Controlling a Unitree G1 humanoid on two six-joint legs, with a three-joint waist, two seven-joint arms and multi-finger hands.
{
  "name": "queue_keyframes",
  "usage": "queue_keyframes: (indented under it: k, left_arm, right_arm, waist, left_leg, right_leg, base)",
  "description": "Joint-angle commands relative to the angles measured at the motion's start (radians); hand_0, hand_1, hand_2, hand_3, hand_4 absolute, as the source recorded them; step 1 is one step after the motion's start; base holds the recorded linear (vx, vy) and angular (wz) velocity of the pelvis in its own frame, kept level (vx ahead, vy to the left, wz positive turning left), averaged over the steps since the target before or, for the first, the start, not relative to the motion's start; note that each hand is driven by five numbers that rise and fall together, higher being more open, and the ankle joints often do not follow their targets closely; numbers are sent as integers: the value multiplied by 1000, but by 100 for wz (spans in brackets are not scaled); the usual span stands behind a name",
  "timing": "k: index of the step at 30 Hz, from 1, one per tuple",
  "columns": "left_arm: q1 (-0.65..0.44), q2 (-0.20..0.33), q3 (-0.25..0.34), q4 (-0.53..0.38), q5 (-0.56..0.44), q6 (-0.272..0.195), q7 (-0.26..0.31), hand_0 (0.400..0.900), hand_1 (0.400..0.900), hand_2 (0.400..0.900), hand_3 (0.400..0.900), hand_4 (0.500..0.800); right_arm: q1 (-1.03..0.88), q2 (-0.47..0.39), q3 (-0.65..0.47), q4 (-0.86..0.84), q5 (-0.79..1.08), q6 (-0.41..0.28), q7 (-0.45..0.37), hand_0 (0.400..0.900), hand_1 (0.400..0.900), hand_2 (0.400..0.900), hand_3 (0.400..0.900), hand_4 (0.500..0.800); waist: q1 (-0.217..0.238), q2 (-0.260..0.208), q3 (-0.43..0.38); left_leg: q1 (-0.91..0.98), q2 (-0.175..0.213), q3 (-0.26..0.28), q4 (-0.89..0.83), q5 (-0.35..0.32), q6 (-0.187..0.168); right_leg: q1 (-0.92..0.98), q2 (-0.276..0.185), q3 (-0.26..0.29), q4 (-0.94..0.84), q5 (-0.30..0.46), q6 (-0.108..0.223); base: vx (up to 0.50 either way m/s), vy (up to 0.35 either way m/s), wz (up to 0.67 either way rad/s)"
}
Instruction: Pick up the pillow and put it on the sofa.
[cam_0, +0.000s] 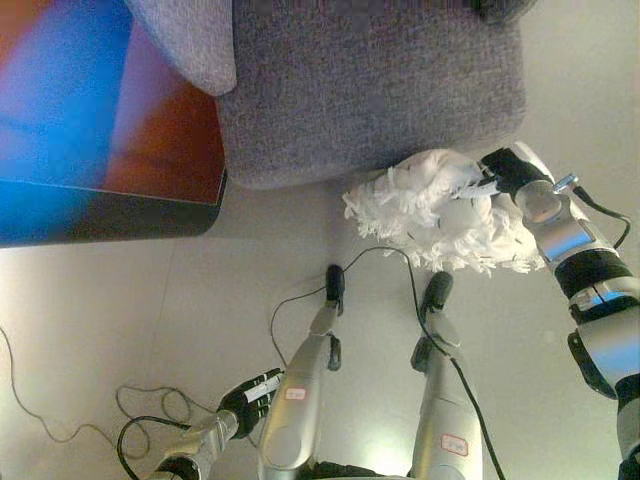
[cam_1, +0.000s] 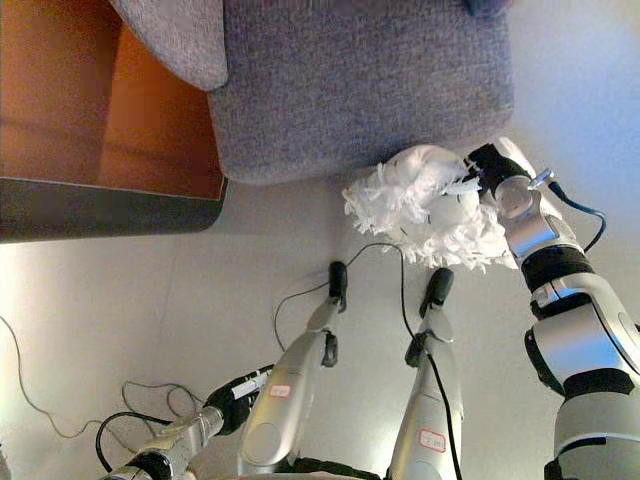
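A white, shaggy pillow (cam_0: 440, 210) sits just off the near right corner of the grey sofa (cam_0: 370, 90), its far edge touching or overlapping the front edge of the seat while most of it hangs out over the pale floor (cam_0: 120, 330). The right hand (cam_0: 492, 180) is pressed into the pillow's right side from the right, with the silver-grey arm running back toward the near right; its dark fingers are sunk in the long white fringe, so I cannot tell whether they are curled round the fabric or simply lying against it. Whether the pillow's underside touches the floor cannot be told from here either. The left hand (cam_0: 250, 398) shows low at the near left, well apart from the pillow and the sofa, with its fingers spread open and nothing in it. The grey arm or back of the seat, rounded at its corner, lies at the sofa's far left. To the left of the sofa stands a reddish-brown piece of furniture with a dark near edge (cam_1: 110, 215).
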Motion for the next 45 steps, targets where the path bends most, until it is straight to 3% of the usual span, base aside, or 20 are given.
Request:
queue_keyframes:
  k: [1, 3, 12, 19, 28, 37, 45]
  left_arm:
    - [93, 74, -15, 13, 15, 25, -12, 900, 900, 900, 900, 800]
    - [92, 83, -5, 24, 26, 32, -21, 900, 900, 900, 900, 800]
    - [153, 115, 67, 81, 133, 84, -35, 900, 900, 900, 900, 800]
    - [206, 89, 119, 152, 213, 99, -24, 900, 900, 900, 900, 800]
    - [223, 57, 163, 226, 250, 115, -5, 900, 900, 900, 900, 800]
    - [227, 38, 162, 274, 252, 134, 16, 900, 900, 900, 900, 800]
    - [234, 58, 160, 282, 230, 148, 30, 900, 900, 900, 900, 800]
  right_arm:
    - [-115, -119, 22, -157, 1, -153, 46, 400, 400, 400, 400, 500]
    - [-100, -132, 24, -178, 8, -159, 64, 400, 400, 400, 400, 500]
    - [17, -190, -32, -313, 51, -176, 276, 400, 400, 400, 400, 500]
    - [51, -196, -86, -361, 126, -175, 424, 400, 400, 400, 400, 500]
    - [-42, -164, -56, -366, 241, -105, 605, 400, 400, 400, 400, 500]
    - [-257, -80, -4, -169, 368, 3, 508, 400, 400, 400, 400, 500]
    - [-348, -74, 3, 49, 369, 78, 405, 400, 400, 400, 400, 500]
  waist:
    - [3, -26, 10]
    - [-1, -44, 10]
    - [-7, -132, -161]
    - [-5, -186, -305]
    - [15, -244, -398]
    - [62, -277, -428]
    - [117, -295, -409]
  left_leg:
    - [92, -29, -46, 4, -59, -21]
    - [150, -24, -40, -9, -65, -23]
    - [352, -6, -13, -66, -104, -28]
    - [455, -15, -25, -105, -120, -26]
    - [528, -20, -22, -105, -152, -26]
    - [553, -26, -44, -105, -159, -24]
    - [528, -28, -83, -105, -149, -19]
  right_leg:
    - [170, 51, -84, 32, -151, 19]
    - [237, 49, -90, 4, -145, 23]
    - [496, 56, -115, -129, -128, 39]
    - [624, 75, -122, -216, -103, 52]
    - [714, 77, -138, -276, -85, 58]
    - [751, 76, -153, -276, -87, 62]
    - [746, 75, -175, -276, -82, 69]
  base:
    - [0, 0, 0]
    - [35, -37, 6]
    - [170, -26, 8]
    - [187, 3, 7]
    - [126, 34, 7]
    - [112, 49, 13]
    - [72, 40, 18]
